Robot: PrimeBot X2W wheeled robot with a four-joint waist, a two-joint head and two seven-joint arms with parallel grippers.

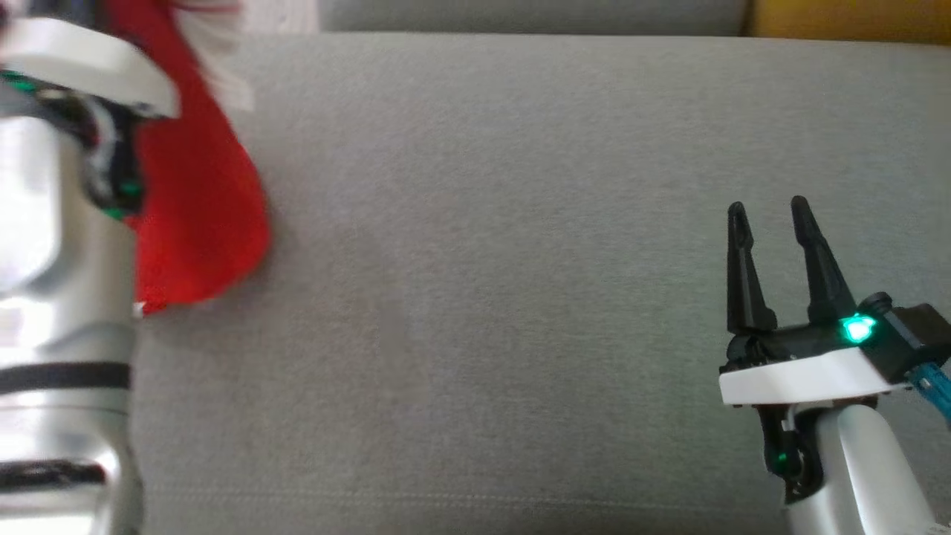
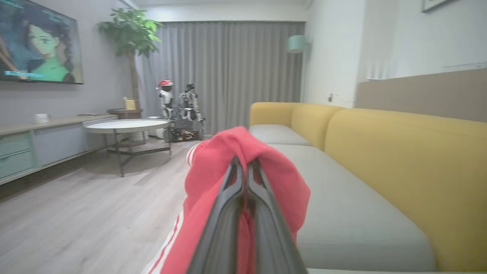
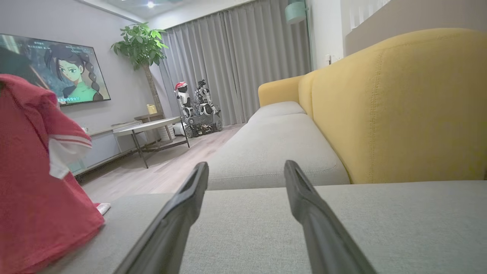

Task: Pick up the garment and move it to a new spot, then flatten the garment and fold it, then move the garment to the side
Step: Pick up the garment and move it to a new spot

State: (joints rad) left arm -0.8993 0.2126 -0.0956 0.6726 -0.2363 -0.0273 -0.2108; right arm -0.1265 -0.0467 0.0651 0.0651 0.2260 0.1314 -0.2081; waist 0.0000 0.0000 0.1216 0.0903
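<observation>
Over the left edge of the grey fabric sofa seat (image 1: pixel 483 260), the red cloth garment with white stripes (image 1: pixel 200 208) hangs clamped in the left gripper (image 2: pixel 245 161), long axis 12 to 6 o'clock. It lies at 9 o'clock, well apart, from the right gripper (image 1: pixel 769 209), whose fingers stand apart, empty.

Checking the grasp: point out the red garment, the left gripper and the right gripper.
red garment (image 2: pixel 281 182), left wrist view, its draped right side.
left gripper (image 2: pixel 245 161), left wrist view, midway between shut jaws.
right gripper (image 1: pixel 768 206), head view, midway between open jaws.
</observation>
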